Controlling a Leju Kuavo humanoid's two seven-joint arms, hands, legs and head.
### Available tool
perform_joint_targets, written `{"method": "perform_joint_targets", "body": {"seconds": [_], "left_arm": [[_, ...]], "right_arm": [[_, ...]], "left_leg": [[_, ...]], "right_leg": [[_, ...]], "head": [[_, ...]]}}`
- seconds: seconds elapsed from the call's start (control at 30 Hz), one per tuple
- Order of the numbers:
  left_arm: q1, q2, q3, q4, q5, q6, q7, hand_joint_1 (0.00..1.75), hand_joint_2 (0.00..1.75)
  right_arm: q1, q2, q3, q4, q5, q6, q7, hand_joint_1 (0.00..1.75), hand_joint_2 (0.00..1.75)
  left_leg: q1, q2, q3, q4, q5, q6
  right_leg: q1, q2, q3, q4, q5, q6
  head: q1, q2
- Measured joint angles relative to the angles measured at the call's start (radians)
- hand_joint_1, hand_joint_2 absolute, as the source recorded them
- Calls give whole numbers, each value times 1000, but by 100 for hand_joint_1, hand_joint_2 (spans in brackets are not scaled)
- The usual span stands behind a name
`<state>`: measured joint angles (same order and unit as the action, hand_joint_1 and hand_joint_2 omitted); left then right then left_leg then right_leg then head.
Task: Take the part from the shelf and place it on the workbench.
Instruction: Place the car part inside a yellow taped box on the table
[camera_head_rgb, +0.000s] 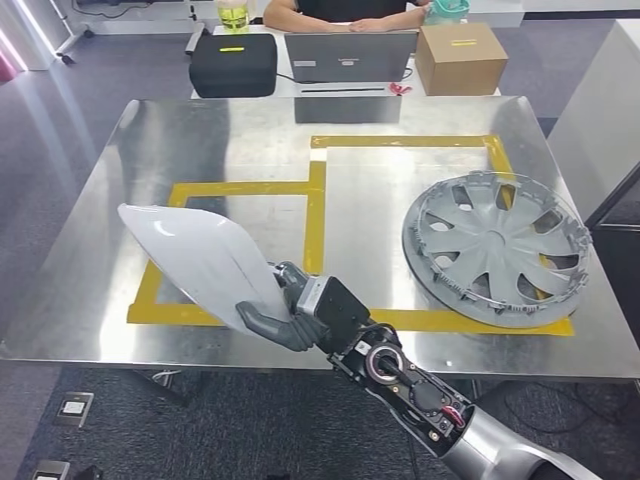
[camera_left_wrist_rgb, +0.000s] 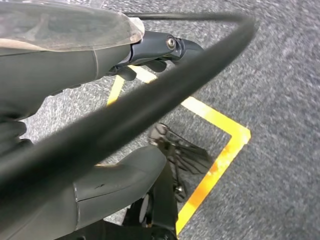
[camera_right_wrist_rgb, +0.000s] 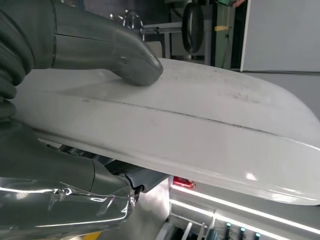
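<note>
The right hand grips a white, smooth, leaf-shaped plastic part by one end, holding it above the shiny metal desk, well apart from the grey wheel cover. Whether the left hand holds anything cannot be told.

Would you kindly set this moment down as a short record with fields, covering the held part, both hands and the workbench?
held part: white curved plastic panel, above the bench's near left area
right hand: grips the panel's near end, thumb pressed on its surface
left hand: hanging over grey carpet with yellow floor tape
workbench: shiny metal table marked with yellow tape
already on bench: grey wheel cover, lying flat at the right
</note>
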<state>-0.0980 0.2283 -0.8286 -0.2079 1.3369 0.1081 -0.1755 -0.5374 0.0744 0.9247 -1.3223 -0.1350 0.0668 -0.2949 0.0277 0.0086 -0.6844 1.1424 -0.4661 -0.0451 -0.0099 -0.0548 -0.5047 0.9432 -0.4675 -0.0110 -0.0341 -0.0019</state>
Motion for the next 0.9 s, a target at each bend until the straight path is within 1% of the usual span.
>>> {"method": "perform_joint_targets", "body": {"seconds": [0.03,0.07,0.1,0.13,0.17,0.2,0.23,0.27,0.3,0.33,0.37,0.4,0.43,0.47,0.5,0.53,0.57,0.6,0.63,0.67,0.7,0.73,0.77,0.8,0.83,0.87,0.9], "left_arm": [[-1,0,0,0,0,0,0,0,175],[-2,1,0,0,0,0,0,0,175],[-3,1,0,0,-1,0,0,0,175],[-4,1,0,0,-1,0,0,0,175],[-4,1,0,0,-2,0,0,0,175],[-4,1,0,0,-3,0,0,0,175],[-3,1,0,0,-4,0,0,0,175],[-3,0,0,0,-4,0,0,0,175],[-3,1,0,0,-5,0,0,0,175],[-4,1,0,0,-6,0,0,0,175],[-4,1,0,0,-6,0,0,0,175],[-4,1,0,0,-7,0,0,0,175],[-4,1,0,0,-7,0,0,0,175],[-4,0,0,0,-7,0,0,0,175],[-3,0,0,0,-7,0,0,0,175],[-3,-1,0,0,-7,0,0,0,175],[-4,-3,0,0,-7,0,0,0,175],[-6,-3,0,0,-6,0,0,0,175],[-6,-3,0,0,-6,0,0,0,175],[-6,-3,0,0,-6,0,0,0,175],[-3,-2,0,0,-6,0,-1,0,175],[0,-3,0,0,-6,0,-1,0,175],[1,-3,0,0,-6,0,-1,0,175],[0,-3,0,0,-6,0,-1,0,175],[-3,-4,0,0,-6,0,-1,0,175],[-5,-3,0,0,-6,0,-1,0,175],[-6,-3,0,0,-6,0,-1,0,175]], "right_arm": [[-1,0,0,0,0,0,0,171,175],[-2,0,0,0,0,0,0,171,175],[-2,0,0,0,0,-1,0,171,175],[-3,0,-1,0,0,-1,0,171,175],[-3,0,-1,0,1,-1,0,171,175],[-3,0,-1,0,1,-2,0,171,175],[-4,0,-1,0,1,-3,0,171,175],[-4,0,-1,0,1,-3,-1,171,175],[-5,0,-1,0,1,-4,-1,171,175],[-4,-1,-1,0,1,-4,-1,171,175],[-2,-2,-1,1,2,-5,-1,171,175],[1,-3,-1,2,2,-5,-1,171,175],[3,-4,-1,4,2,-5,0,171,175],[4,-4,-1,5,3,-5,1,171,175],[3,-5,-1,5,3,-6,2,171,175],[2,-5,-1,6,4,-6,2,171,175],[2,-6,-1,6,5,-6,3,171,175],[2,-7,-1,6,6,-6,3,171,175],[2,-8,-1,7,7,-6,3,171,175],[2,-9,-1,7,7,-7,4,171,175],[1,-9,-1,7,7,-7,4,171,175],[0,-9,-2,7,7,-7,3,171,175],[-3,-9,-2,6,7,-7,2,171,175],[-5,-8,-2,6,7,-7,2,171,175],[-5,-9,-2,6,7,-7,2,171,175],[-5,-9,-3,6,7,-7,2,171,175],[-3,-10,-3,7,7,-8,3,171,175]], "left_leg": [[-4,26,36,-78,35,4],[-10,48,65,-141,59,9],[-15,64,81,-179,69,14],[-20,68,85,-192,68,18],[-23,56,84,-194,68,23],[-22,43,85,-196,67,27],[-20,31,87,-197,67,33],[-18,20,90,-199,67,38],[-16,9,93,-201,66,43],[-16,-2,94,-200,64,46],[-17,-14,95,-200,63,49],[-18,-29,96,-200,62,51],[-19,-44,99,-199,60,52],[-19,-59,103,-199,58,52],[-19,-75,109,-199,55,51],[-17,-88,113,-199,52,50],[-17,-102,114,-198,50,47],[-14,-114,111,-197,49,43],[-9,-126,104,-196,51,38],[-6,-138,99,-197,53,32],[-4,-148,96,-198,54,25],[-4,-141,92,-194,51,20],[-8,-119,82,-174,39,15],[-10,-90,60,-131,18,11],[-11,-55,27,-67,-9,8],[-10,-34,-12,4,-36,4],[-8,-24,-47,63,-51,1]], "right_leg": [[2,-10,4,0,-5,3],[5,-19,8,1,-9,7],[9,-27,11,1,-13,12],[12,-37,13,0,-17,16],[13,-47,16,-1,-20,21],[12,-54,17,-2,-25,27],[10,-46,16,9,-37,32],[8,-28,4,39,-58,35],[6,-2,-20,93,-86,38],[6,24,-55,167,-118,38],[6,40,-96,247,-146,38],[6,47,-131,305,-157,37],[6,51,-151,326,-149,35],[6,54,-151,306,-118,33],[7,63,-132,247,-71,29],[5,88,-108,174,-23,24],[3,116,-85,112,15,20],[2,139,-69,68,37,17],[3,152,-62,48,43,14],[6,145,-58,42,42,12],[5,131,-51,29,38,9],[4,118,-41,14,35,6],[2,105,-30,-2,33,2],[-1,92,-19,-18,32,-2],[0,78,-13,-23,32,-4],[1,63,-11,-26,30,-6],[2,48,-9,-26,28,-7]], "head": [[-4,0],[-8,0],[-9,0],[-8,0],[-6,0],[-2,0],[2,0],[6,0],[11,0],[17,0],[23,0],[27,0],[31,0],[34,0],[38,0],[42,0],[42,0],[43,0],[44,0],[46,0],[50,0],[51,0],[45,0],[37,0],[28,0],[21,0],[18,0]]}}
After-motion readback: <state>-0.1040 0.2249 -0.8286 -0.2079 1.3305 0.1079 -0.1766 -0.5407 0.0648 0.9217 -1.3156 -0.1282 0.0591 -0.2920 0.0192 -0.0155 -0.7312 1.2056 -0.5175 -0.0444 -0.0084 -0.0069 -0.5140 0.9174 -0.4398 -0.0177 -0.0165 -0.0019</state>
